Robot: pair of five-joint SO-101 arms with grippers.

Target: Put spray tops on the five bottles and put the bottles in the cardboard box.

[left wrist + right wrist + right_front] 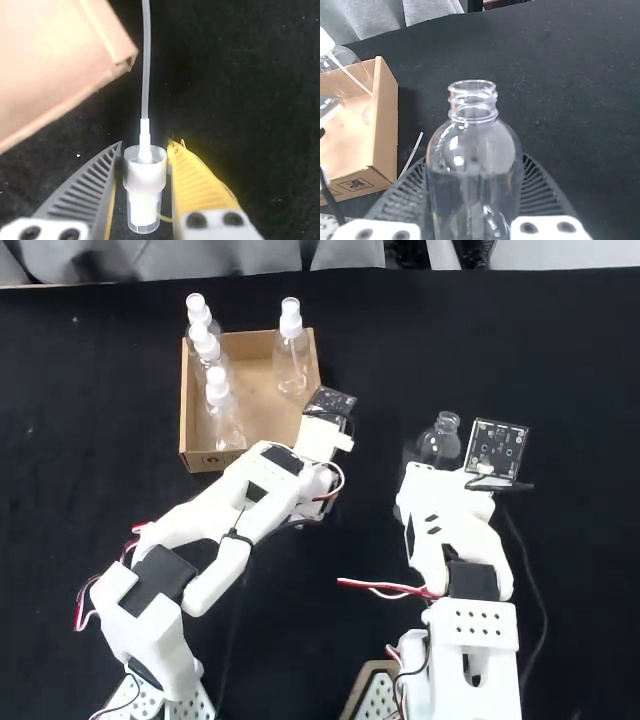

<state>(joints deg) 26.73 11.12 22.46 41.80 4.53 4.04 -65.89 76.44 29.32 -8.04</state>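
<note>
Alignment matters: left end effector (145, 146), clamped on the spray top (144, 175), should feed its tube (145, 70) straight into the bottle (472, 130) gripped by right end effector (475, 162).

A black table (570, 350) with grey cloth (150, 258) beyond its far edge.

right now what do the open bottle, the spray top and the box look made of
The open bottle: clear glossy plastic, probably; see-through with bright highlights. The spray top: milky white plastic, smooth, with a thin translucent tube. The box: matte brown cardboard, fluted edge at its corner.
</note>
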